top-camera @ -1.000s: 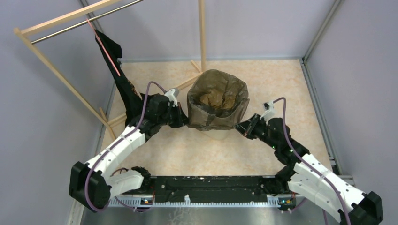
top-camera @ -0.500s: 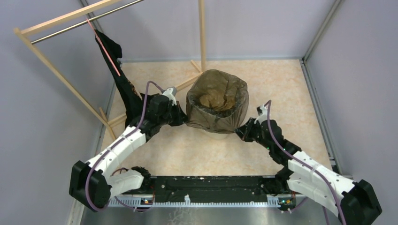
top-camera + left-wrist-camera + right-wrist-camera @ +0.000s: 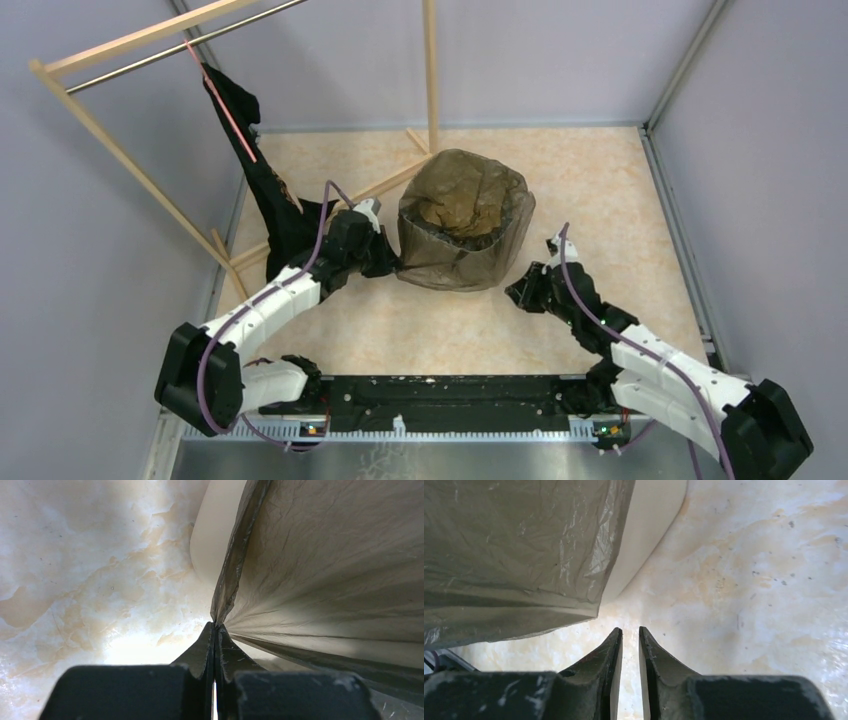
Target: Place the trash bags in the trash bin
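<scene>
Lower right of the frame, our right gripper (image 3: 629,632) has its jaws a narrow gap apart, gripping nothing. Our left gripper (image 3: 215,629) has its jaws clamped on the hem of the trash bag (image 3: 465,225). The bag drapes over the trash bin (image 3: 212,535) mid-worktop (image 3: 600,180). Beyond, upper left, a black cloth (image 3: 265,190) hangs on a wooden rack (image 3: 430,70).

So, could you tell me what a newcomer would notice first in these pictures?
A translucent brown trash bag drapes over the cream trash bin at the centre. The left gripper pinches the bag's edge on the bin's left, while the right gripper, slightly open, holds nothing on its right. A black cloth hangs from the wooden rack, far left.
</scene>
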